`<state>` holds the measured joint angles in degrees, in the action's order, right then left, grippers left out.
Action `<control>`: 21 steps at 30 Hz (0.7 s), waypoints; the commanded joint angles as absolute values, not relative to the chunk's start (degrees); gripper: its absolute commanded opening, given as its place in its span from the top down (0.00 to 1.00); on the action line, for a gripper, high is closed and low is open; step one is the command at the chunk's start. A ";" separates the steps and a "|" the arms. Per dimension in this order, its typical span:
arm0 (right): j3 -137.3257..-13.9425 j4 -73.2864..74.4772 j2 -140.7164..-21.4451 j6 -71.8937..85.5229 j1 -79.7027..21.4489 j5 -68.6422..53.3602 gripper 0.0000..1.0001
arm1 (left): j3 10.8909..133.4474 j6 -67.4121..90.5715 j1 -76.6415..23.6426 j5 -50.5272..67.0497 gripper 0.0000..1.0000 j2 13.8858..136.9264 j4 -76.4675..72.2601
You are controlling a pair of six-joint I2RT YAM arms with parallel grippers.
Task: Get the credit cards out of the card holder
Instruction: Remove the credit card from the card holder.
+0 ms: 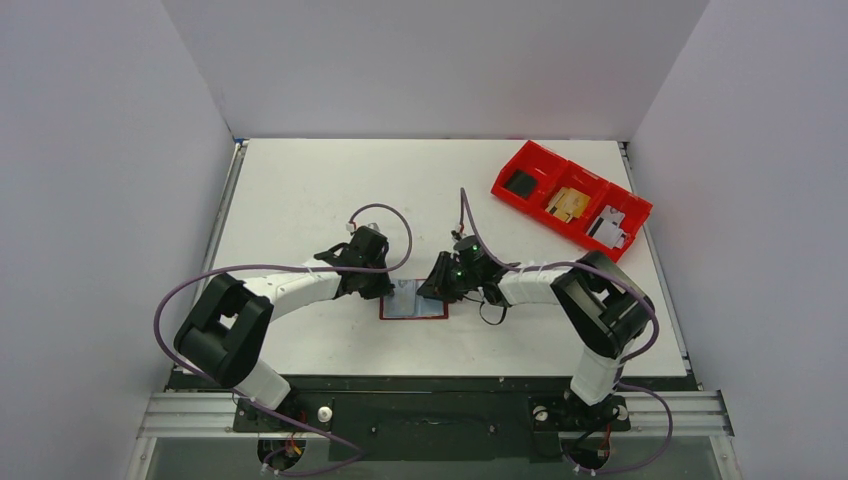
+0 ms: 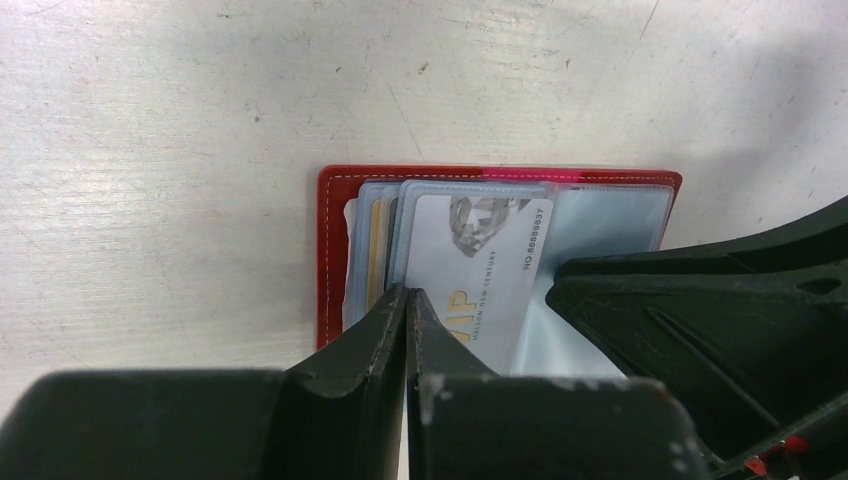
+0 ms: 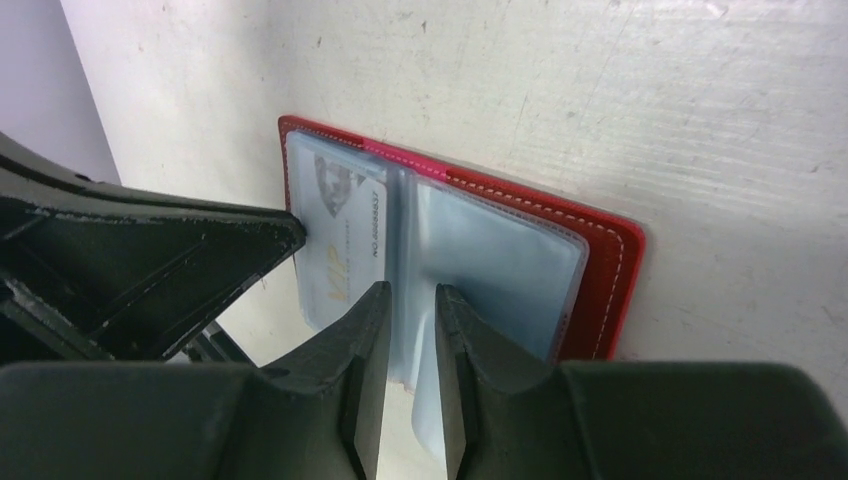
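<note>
The card holder (image 1: 413,300), a dark red wallet, lies open like a book on the white bench (image 1: 300,200), near its front edge and midway between the two arms. The credit cards (image 2: 470,270) sit inside it in clear plastic sleeves. A pale card printed with "VIP" and a number lies uppermost on the left half, and a card with a yellowish band (image 2: 374,250) shows edge-on behind it.

The left gripper (image 2: 408,295) is closed, its two fingers pressed flat together with their tips down at the left edge of the VIP card. The right gripper (image 3: 412,295) hangs over the fold and the right half of the wallet with its fingers parted by a narrow gap. Pale sleeve plastic shows in that gap, and the wrist view does not settle whether either finger touches it. The two grippers stand just beside each other above the wallet.

A bright red three-compartment bin (image 1: 588,176) sits well apart at the far right of the bench.
</note>
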<state>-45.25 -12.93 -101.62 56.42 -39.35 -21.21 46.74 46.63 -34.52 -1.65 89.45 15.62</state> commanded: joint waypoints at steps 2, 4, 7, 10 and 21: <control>-44.29 -17.41 -97.45 59.18 -40.34 -23.30 0.76 | 44.12 46.80 -34.43 -4.07 1.00 90.41 20.65; -45.20 -16.71 -97.16 59.48 -41.51 -22.71 0.75 | 44.13 46.98 -34.41 -3.89 1.00 90.48 20.53; -45.11 -17.10 -97.33 60.81 -42.25 -22.07 0.75 | 44.00 47.22 -34.40 -3.87 1.00 90.52 20.33; -45.01 -17.39 -96.55 61.25 -42.51 -21.82 0.75 | 43.81 47.37 -34.45 -3.79 1.00 90.41 20.25; -45.36 -15.32 -98.33 61.03 -43.82 -19.22 0.74 | 44.03 47.30 -34.45 -3.68 1.00 90.62 20.08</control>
